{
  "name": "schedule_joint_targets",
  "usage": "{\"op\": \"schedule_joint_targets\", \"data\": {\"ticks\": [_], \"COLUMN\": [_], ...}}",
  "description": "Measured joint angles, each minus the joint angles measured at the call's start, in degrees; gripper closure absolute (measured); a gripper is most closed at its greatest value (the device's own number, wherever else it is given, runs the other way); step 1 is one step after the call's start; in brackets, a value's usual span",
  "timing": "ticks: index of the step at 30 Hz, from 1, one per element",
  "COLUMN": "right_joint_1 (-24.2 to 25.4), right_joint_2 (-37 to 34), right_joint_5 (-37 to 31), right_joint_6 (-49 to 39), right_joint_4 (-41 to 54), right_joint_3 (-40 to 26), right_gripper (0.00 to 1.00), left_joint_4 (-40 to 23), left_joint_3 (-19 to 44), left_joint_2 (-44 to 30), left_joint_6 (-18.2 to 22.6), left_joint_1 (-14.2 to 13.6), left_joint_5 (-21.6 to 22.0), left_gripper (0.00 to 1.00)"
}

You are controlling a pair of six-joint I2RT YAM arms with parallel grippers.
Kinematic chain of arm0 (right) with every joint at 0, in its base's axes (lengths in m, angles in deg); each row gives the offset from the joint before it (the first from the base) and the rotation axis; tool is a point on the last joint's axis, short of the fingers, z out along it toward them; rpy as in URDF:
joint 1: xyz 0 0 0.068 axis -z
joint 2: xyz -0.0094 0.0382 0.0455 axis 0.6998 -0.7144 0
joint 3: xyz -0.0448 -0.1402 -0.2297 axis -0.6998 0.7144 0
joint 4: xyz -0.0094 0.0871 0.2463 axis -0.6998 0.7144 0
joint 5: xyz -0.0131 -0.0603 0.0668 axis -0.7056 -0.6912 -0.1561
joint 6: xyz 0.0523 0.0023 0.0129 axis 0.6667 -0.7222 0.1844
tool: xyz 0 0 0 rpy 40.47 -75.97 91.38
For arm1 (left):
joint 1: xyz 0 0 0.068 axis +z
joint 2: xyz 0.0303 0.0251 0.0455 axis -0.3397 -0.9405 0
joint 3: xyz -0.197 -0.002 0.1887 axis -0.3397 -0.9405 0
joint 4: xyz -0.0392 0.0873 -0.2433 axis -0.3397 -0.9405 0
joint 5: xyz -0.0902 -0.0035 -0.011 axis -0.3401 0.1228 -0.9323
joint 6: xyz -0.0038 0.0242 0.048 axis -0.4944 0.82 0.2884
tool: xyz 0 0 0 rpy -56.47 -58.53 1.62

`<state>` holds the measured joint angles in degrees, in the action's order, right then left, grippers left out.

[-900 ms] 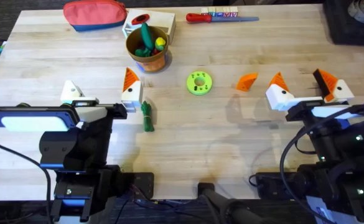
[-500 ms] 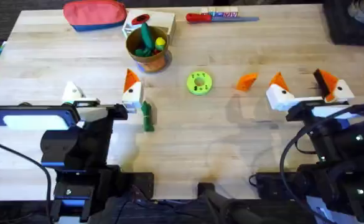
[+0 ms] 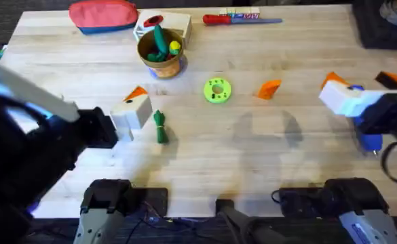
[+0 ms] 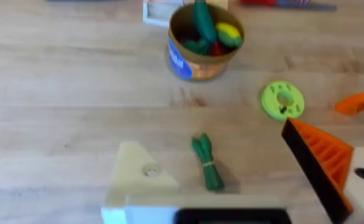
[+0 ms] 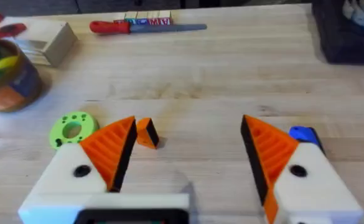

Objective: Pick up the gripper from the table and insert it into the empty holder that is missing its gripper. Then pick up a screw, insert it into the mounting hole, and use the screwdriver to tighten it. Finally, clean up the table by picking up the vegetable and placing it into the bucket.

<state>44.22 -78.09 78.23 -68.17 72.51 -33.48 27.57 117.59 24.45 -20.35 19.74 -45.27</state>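
Note:
The orange ribbed gripper (image 3: 269,89) (image 5: 147,132) (image 4: 358,102) lies loose on the table, right of centre. My left gripper (image 4: 208,135) is open and empty above the dark-green vegetable (image 3: 159,127) (image 4: 206,163). One of its fingers is the bare white holder (image 4: 138,177); the other finger (image 3: 134,108) carries an orange pad. My right gripper (image 3: 357,80) (image 5: 188,124) hangs open and empty, with the loose orange gripper just beyond its fingertips. A bright-blue end, apparently the screwdriver (image 3: 370,141) (image 5: 303,132), shows beside the right arm. The brown-orange bucket (image 3: 161,51) (image 4: 203,40) holds toy vegetables.
A lime-green disc (image 3: 217,90) lies mid-table. At the far edge are a red-handled file (image 3: 242,19), a white-and-tan box (image 3: 174,22) and a red pouch (image 3: 103,15). The left arm looms large and dark at the lower left. A black bin (image 3: 381,24) stands far right.
The left arm has risen close under the camera, its padded finger now tilted. The right gripper has shifted right, uncovering the blue end. The loose things on the table have not moved.

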Motion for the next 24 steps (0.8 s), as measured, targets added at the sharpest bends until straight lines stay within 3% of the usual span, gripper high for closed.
{"op": "schedule_joint_targets", "data": {"ticks": [2, 5, 12, 13, 18, 19, 21, 24], "right_joint_1": [0.0, 0.0, 0.0, 0.0, 0.0, 0.0, 0.0, 0.0], "right_joint_2": [-3.2, -6.6, -7.7, -7.7, -7.7, -7.7, -7.7, -7.7], "right_joint_5": [0.0, 0.0, 0.0, 0.0, 0.0, 0.0, 0.0, 0.0], "right_joint_6": [0.1, 0.2, 0.4, 0.4, 0.4, 0.4, 0.4, 0.4], "right_joint_4": [2.0, 2.1, 2.6, 2.5, 2.5, 2.6, 2.6, 2.6], "right_joint_3": [-4.4, -8.0, -8.5, -8.5, -8.5, -8.5, -8.5, -8.5], "right_gripper": [0.010, 0.010, 0.010, 0.010, 0.009, 0.010, 0.010, 0.009], "left_joint_4": [-5.3, -8.0, -6.6, -6.2, -3.7, -2.9, -0.4, 6.0], "left_joint_3": [3.5, 4.3, 4.3, 4.3, 4.3, 4.3, 4.3, 4.3], "left_joint_2": [-6.2, -14.1, -27.6, -28.7, -32.1, -32.1, -32.0, -31.9], "left_joint_6": [0.0, 0.0, -0.3, -0.6, -0.4, 0.2, 0.9, 1.6], "left_joint_1": [0.0, 0.0, 0.0, 0.0, -0.2, -0.6, -2.3, -7.2], "left_joint_5": [-0.7, -1.7, -2.9, -3.1, -5.0, -5.8, -8.1, -11.7], "left_gripper": [0.015, 0.015, 0.018, 0.119, 0.910, 0.921, 0.614, 0.157]}}
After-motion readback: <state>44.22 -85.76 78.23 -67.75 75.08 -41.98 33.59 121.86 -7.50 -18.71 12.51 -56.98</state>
